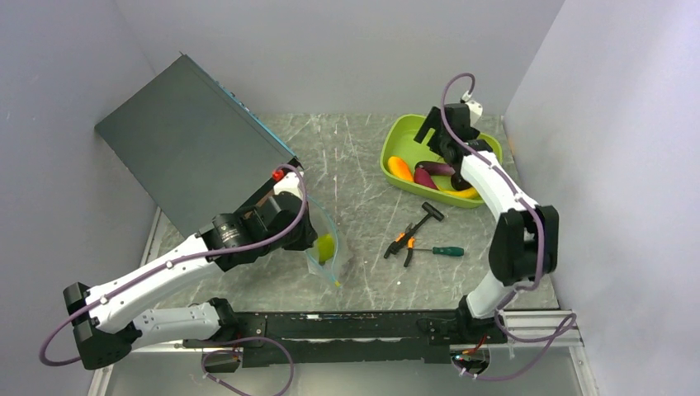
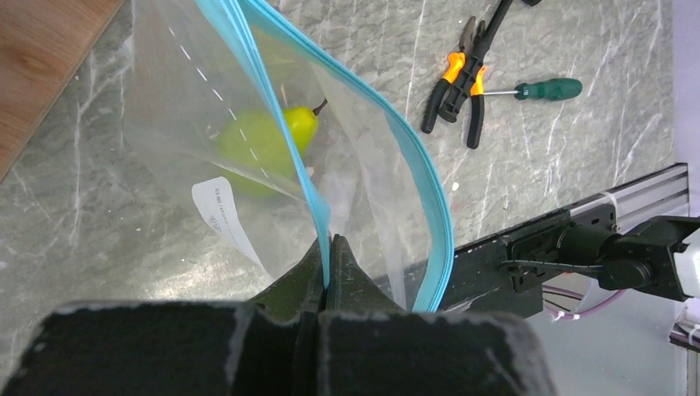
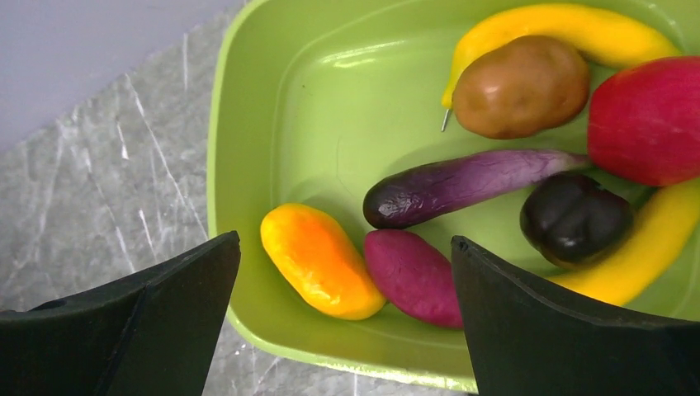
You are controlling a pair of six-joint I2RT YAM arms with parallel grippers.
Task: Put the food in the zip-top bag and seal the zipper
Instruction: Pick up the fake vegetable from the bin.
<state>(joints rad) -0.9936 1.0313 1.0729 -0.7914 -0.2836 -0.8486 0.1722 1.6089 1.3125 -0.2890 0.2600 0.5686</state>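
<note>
My left gripper (image 1: 310,236) is shut on one side of the blue-green zipper (image 2: 307,186) of the clear zip-top bag (image 1: 323,252), holding its mouth open; the other zipper strip (image 2: 431,194) bows away. A green pear-like fruit (image 2: 262,142) lies inside the bag (image 2: 173,99). My right gripper (image 3: 345,239) is open and empty, hovering over the lime-green tray (image 3: 272,124). The tray holds an orange fruit (image 3: 318,260), a magenta piece (image 3: 413,279), a purple eggplant (image 3: 470,181), a brown piece (image 3: 520,87), a red one (image 3: 648,120), a dark plum (image 3: 574,216) and yellow bananas (image 3: 578,29).
Black-and-orange pliers (image 1: 402,243) and a green-handled screwdriver (image 1: 443,251) lie mid-table, with a small black tool (image 1: 429,213) beside them. A dark flat panel (image 1: 190,140) leans at the back left. The black rail (image 1: 347,326) runs along the near edge. Walls enclose both sides.
</note>
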